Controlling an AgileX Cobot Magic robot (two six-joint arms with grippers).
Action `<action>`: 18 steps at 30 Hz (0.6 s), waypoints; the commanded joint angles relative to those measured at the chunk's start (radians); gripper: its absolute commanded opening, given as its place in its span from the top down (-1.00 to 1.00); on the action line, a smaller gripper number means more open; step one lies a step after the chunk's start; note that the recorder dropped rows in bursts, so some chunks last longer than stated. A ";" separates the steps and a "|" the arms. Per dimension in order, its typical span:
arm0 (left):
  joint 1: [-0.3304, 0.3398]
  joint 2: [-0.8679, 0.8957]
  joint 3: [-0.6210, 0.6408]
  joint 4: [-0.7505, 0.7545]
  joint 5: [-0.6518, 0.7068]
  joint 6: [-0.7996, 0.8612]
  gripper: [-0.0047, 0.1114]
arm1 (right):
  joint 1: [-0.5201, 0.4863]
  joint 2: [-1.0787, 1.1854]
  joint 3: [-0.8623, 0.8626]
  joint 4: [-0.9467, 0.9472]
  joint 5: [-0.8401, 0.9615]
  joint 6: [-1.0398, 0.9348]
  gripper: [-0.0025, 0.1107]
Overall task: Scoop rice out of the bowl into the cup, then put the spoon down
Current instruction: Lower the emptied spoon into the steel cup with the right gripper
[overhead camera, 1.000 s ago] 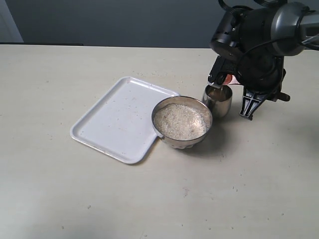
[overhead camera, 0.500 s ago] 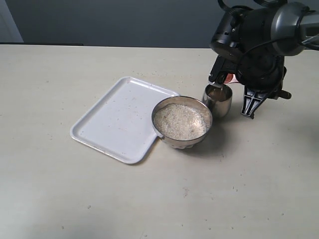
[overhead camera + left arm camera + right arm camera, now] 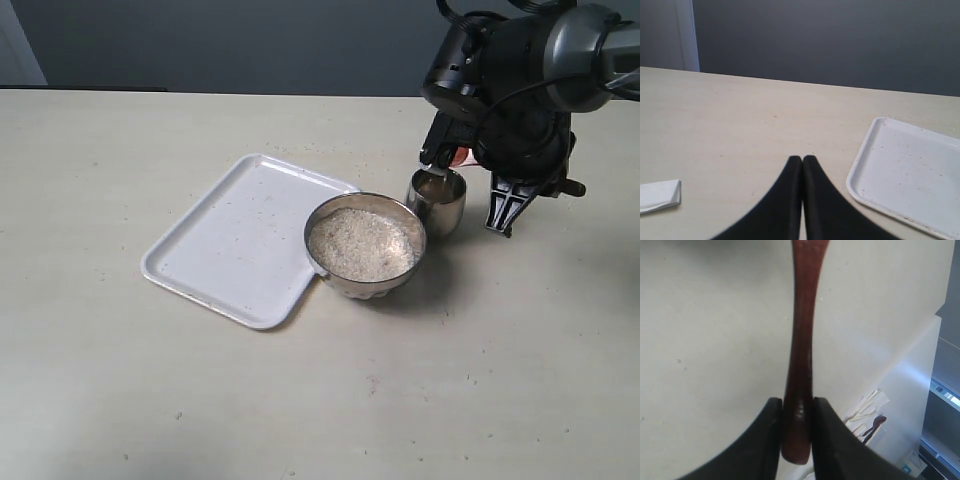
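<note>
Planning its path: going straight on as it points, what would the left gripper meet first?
The left gripper points out over bare table; the white tray sits off its line. The way looks free, though depth is unclear.

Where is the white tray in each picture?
Exterior view: the white tray lies flat on the left of the bowl.
Left wrist view: the tray lies on the table beside the shut left gripper.
Right wrist view: not in it; the right gripper holds the spoon.
Shared landmark: the pale table, in all three.
</note>
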 commanded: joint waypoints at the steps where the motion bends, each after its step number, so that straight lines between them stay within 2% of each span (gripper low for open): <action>1: -0.001 -0.005 -0.004 0.002 -0.002 -0.006 0.91 | 0.000 -0.001 0.005 -0.017 -0.003 -0.001 0.97; 18: -0.001 -0.005 -0.004 0.002 -0.002 -0.006 0.91 | 0.000 -0.001 0.005 -0.065 -0.003 -0.001 0.97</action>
